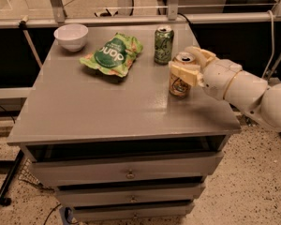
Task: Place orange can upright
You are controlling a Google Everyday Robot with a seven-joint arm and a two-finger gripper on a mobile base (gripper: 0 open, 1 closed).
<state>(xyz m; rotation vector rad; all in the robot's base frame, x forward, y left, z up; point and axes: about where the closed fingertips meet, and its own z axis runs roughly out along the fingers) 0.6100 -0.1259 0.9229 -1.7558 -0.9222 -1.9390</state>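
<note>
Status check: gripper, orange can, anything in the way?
Gripper shut on orange can near its top, by table right edge. Can upright, base on table. Green can just behind, not touching; chip bag, bowl further left.

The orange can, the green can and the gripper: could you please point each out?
orange can (179, 88): camera view, lower body.
green can (163, 46): camera view, middle of side.
gripper (181, 61): camera view, midway between fingertips, clamped on the orange can's upper part.

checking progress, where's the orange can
The orange can stands upright on the table's right side, just in front of the green can, with the gripper around its top.
</note>
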